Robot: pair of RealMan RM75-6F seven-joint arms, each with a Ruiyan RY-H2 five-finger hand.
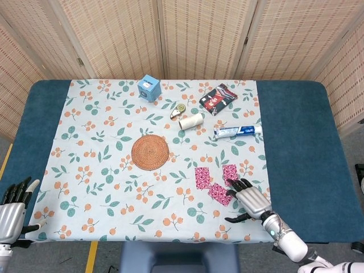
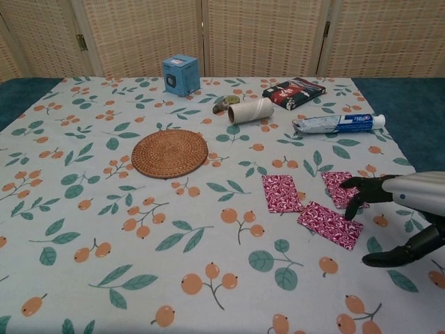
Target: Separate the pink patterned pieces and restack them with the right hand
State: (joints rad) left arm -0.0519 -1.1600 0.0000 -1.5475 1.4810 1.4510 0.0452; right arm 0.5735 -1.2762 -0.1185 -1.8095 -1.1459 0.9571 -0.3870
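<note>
- The right hand [image 2: 400, 209] holds nothing; its fingers are spread, dark fingertips [image 1: 238, 185] over the right edge of the nearest pink patterned pieces, thumb stretched low toward the bench edge.
- Three pink patterned pieces lie flat and separate on the bench [image 1: 296, 142]: the far right piece [image 2: 342, 188] under the fingertips, a tilted piece [image 2: 329, 224] at about 7 o'clock from it, and a left piece [image 2: 281, 193] at 9 o'clock.
- At 10 o'clock from the pieces sits a woven round mat [image 2: 170, 153].
- Toward 12 o'clock lie a toothpaste tube [image 2: 339, 123], paper roll [image 2: 251, 110], dark packet [image 2: 294, 92] and blue box [image 2: 181, 74].
- The left hand [image 1: 12, 207] rests at the bench's near left corner, empty, fingers apart.
</note>
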